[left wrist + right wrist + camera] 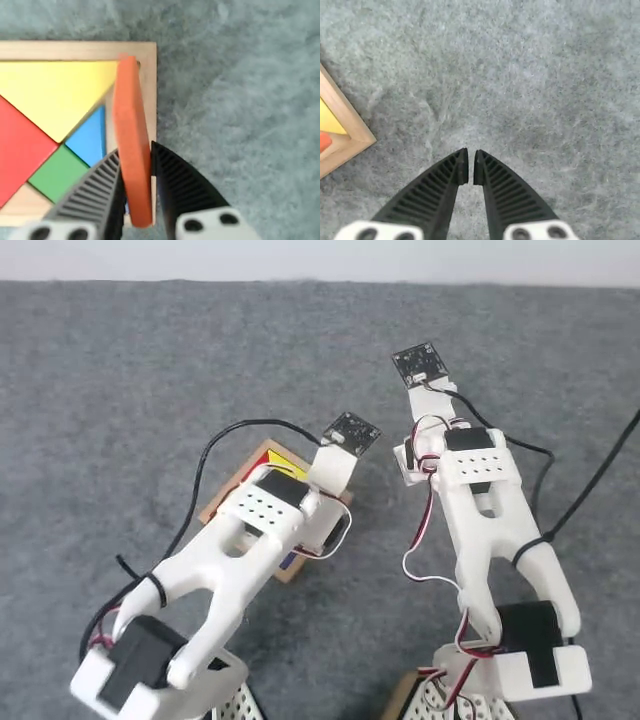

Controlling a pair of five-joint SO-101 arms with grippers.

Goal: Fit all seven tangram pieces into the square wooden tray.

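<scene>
1. Plainly, the left gripper (pixel 135 150) is clamped on the orange piece (pixel 129 100); its two ribbed black fingers (pixel 95 185) press the piece's flat faces from either side.
2. The orange piece stands on its thin edge, slightly tilted, over the square wooden tray (pixel 148 55); it runs along one inner rim, with its far end near a corner of the tray.
3. Inside the tray lie a yellow triangle (pixel 55 90), a red piece (pixel 20 150), a blue triangle (pixel 87 140) and a green piece (pixel 57 175); they sit flat and edge to edge; the orange piece is just beside the yellow and blue ones; bare wood shows near the green piece.
4. From the high view, the left arm (pixel 250 530) hangs over the tray (pixel 228 485), covering most of it; the right arm (pixel 480 500) stands well apart from the tray over the grey mat (pixel 120 390).
5. The right gripper (pixel 471 167) has its fingertips together, holding nothing, above the mat (pixel 530 75); a corner of the tray (pixel 350 142) lies near it.
</scene>
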